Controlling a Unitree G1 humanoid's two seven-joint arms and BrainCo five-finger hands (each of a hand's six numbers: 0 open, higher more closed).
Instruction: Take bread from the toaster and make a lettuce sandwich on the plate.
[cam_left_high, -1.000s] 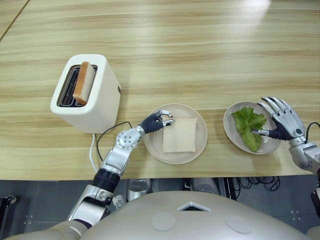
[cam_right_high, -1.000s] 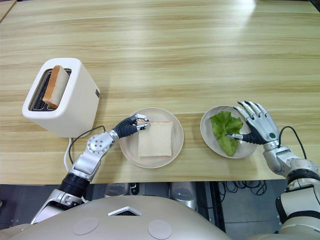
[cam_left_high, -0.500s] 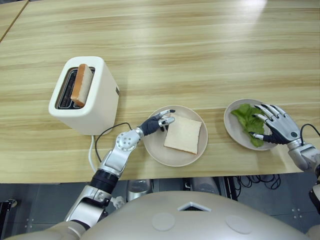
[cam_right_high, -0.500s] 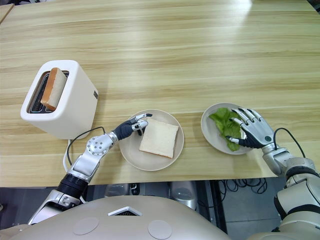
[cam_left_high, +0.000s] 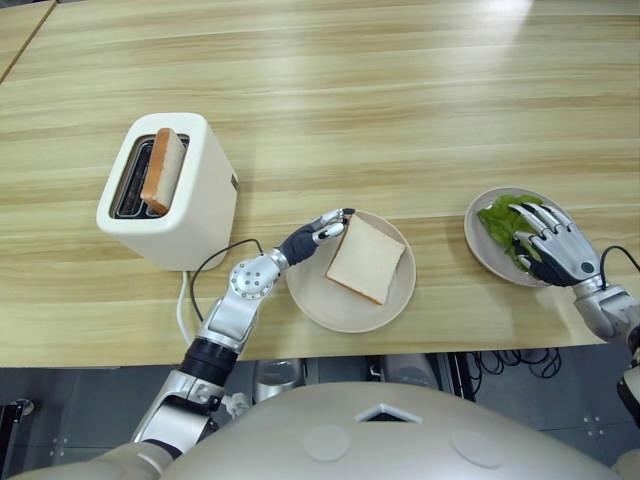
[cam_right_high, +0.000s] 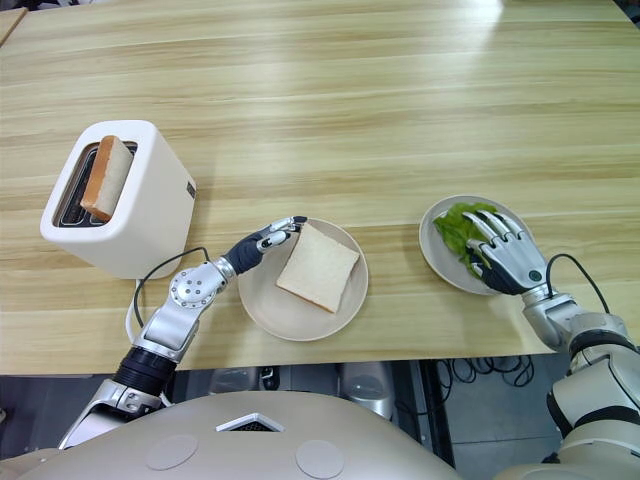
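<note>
Left eye view: a pale slice of bread lies flat on the round beige plate near the front edge of the bench, turned so that one corner points toward the left hand. That hand is stretched out almost straight and holds nothing. Its fingertips are at the slice's upper left corner, over the plate's rim; whether they press on the bread is not clear.

To the right, well apart, a second small plate carries a green lettuce leaf. The right hand lies palm down over the leaf and covers most of it. I cannot tell whether it grips the lettuce or only rests on it.

On the left of the bench stands the white toaster, with a browner slice sticking up out of one slot. A dark cable curls from the left wrist back to the left forearm.
</note>
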